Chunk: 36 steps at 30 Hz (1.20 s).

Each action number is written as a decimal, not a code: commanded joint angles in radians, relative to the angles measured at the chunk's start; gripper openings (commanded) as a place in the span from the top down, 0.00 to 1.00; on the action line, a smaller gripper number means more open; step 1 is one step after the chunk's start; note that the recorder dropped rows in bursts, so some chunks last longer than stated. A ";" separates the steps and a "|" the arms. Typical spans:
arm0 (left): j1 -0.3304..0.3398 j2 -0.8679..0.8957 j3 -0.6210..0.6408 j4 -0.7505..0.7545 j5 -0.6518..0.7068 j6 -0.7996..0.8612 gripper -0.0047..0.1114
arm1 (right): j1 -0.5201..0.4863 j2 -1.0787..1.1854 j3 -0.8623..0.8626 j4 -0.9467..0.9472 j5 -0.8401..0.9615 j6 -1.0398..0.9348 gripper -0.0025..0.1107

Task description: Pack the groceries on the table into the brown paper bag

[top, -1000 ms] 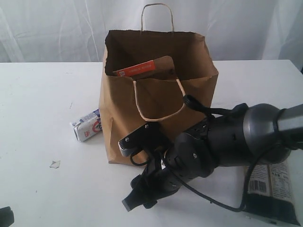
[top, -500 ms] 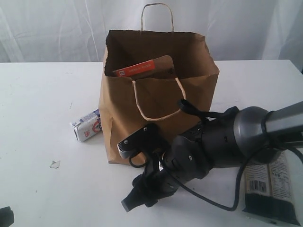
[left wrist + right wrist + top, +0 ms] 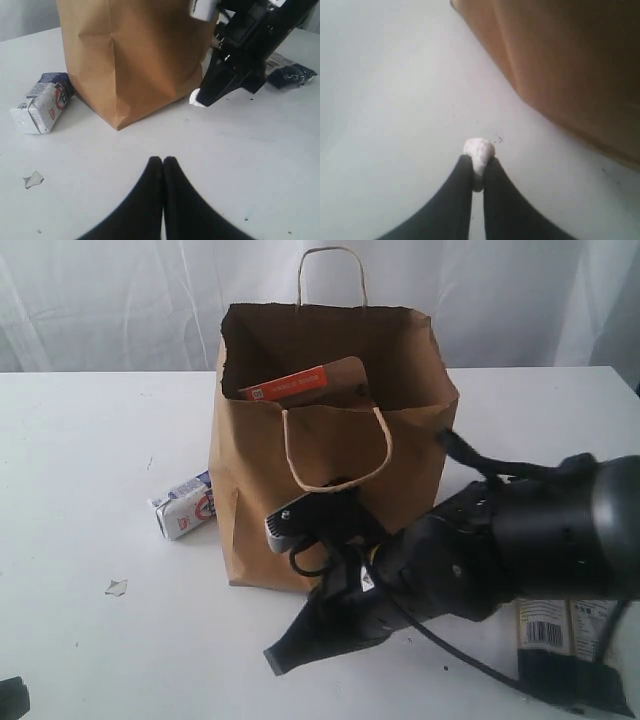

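The right end effector (image 3: 281, 659) sits low over the bench (image 3: 90, 440), with a small lump (image 3: 479, 150) pinched between its tips. Just behind it the paper bag (image 3: 320, 480) stands on the bench, a pouch (image 3: 305, 386) upright inside. A carton (image 3: 184, 505) lies behind and to the end effector's left, beside the bag. A packet (image 3: 548, 622) lies well to its right, partly under the arm.

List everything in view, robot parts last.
brown paper bag: 1, brown, upright mid-table, top open
brown pouch: 1, orange strip, inside the bag
carton: 1, white-blue, lying left of bag
packet: 1, dark, front right, partly behind arm
white lump: 1, white, in right gripper
scrap: 1, pale, front left on table
table: 1, white, under everything
left gripper: 1, black, shut, empty, over table
right gripper: 1, black, shut on white lump, before bag
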 commanded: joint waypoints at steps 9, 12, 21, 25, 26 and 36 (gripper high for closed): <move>-0.006 -0.005 0.002 -0.004 0.000 0.000 0.96 | 0.005 -0.428 0.193 0.021 0.093 0.084 0.98; -0.006 -0.005 0.002 -0.004 0.000 0.000 0.96 | 0.005 -0.536 0.193 0.021 0.141 0.084 0.98; -0.006 -0.005 0.002 -0.004 0.000 0.000 0.96 | 0.005 -0.801 0.125 -0.061 0.209 0.117 0.98; -0.006 -0.005 0.002 -0.004 0.000 0.000 0.96 | 0.002 -0.800 0.005 -0.305 0.217 0.218 0.98; -0.006 -0.005 0.002 -0.004 0.000 0.000 0.96 | -0.005 -0.790 -0.021 -0.353 0.229 0.246 0.98; -0.006 -0.005 0.002 -0.004 0.000 0.000 0.96 | -0.154 -0.487 -0.303 -0.564 0.256 0.317 0.98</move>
